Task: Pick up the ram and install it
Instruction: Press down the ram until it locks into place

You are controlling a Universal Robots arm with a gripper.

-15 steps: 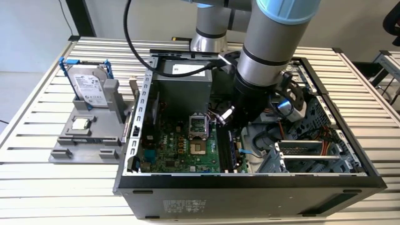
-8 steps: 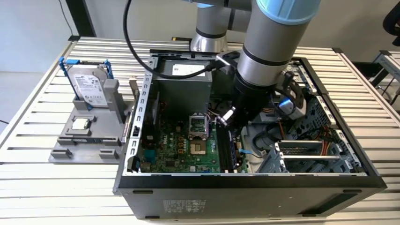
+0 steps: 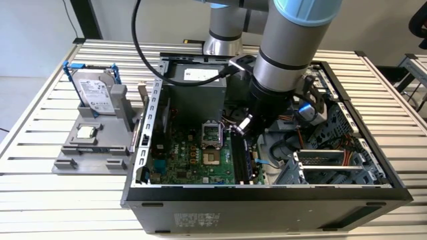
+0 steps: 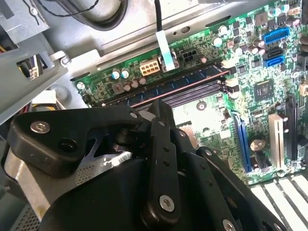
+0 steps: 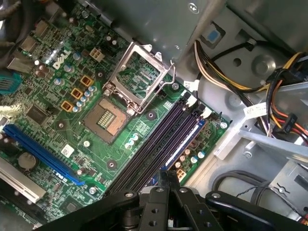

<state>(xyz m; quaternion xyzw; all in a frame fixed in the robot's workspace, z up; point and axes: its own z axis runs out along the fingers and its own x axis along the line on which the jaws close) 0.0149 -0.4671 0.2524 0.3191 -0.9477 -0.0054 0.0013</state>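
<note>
The ram (image 4: 183, 81) is a long dark blue-green stick standing on edge in the outermost of the black memory slots (image 5: 154, 147), next to the case's metal floor; it appears as a blue-violet line (image 5: 186, 140) in the first wrist view. My gripper (image 3: 241, 131) is deep inside the open computer case, right over one end of those slots. Its black fingers are drawn together, and the gripper (image 5: 163, 177) tips sit at the end of the ram. In the second wrist view the gripper (image 4: 161, 109) reaches to the slots' edge.
An open CPU socket (image 5: 137, 77) lies beside the slots. Orange and yellow cable bundles (image 5: 284, 110) and drive cages (image 3: 333, 162) crowd the case's other side. At the exterior view's left, a silver hard drive with blue rails (image 3: 93, 92) stands on a grey fixture (image 3: 90, 150).
</note>
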